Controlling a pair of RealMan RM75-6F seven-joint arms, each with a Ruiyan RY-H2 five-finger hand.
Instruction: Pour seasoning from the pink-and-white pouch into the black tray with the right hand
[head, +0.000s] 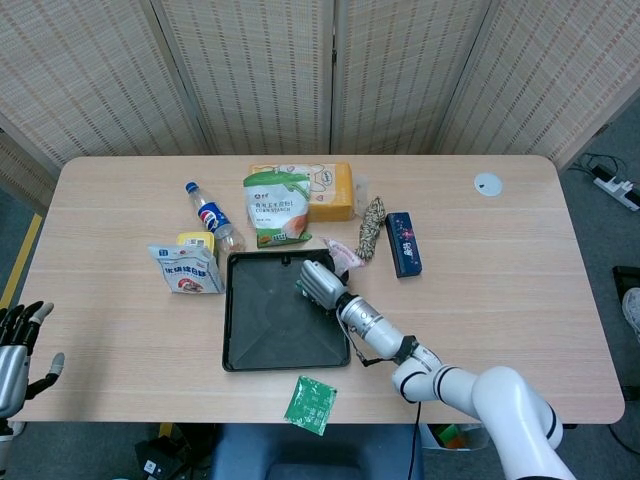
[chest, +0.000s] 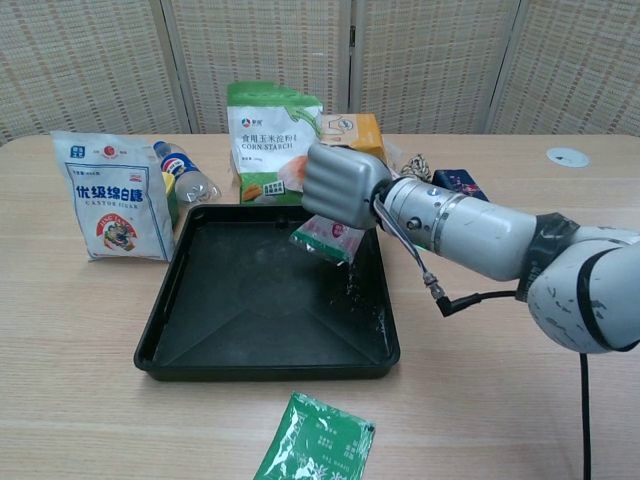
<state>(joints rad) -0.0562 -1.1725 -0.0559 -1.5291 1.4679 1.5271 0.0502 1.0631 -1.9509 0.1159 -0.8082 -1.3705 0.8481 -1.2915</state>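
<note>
My right hand (chest: 343, 187) (head: 319, 283) hovers over the right side of the black tray (chest: 215, 340) (head: 250, 340) and grips the pink-and-white pouch (chest: 328, 238). The pouch hangs tilted below the fingers, its lower edge with a green strip pointing down into the tray. In the head view the hand hides most of the pouch. Small grains show on the tray floor under the pouch (chest: 352, 290). My left hand (head: 18, 345) hangs open at the far left, above the table near its edge.
Behind the tray stand a corn starch bag (chest: 272, 138), an orange box (chest: 355, 128), a plastic bottle (chest: 184, 176) and a white sugar bag (chest: 112, 197). A green sachet (chest: 316, 441) lies in front of the tray. A dark blue box (head: 403, 243) and rope bundle (head: 371, 226) lie to the right.
</note>
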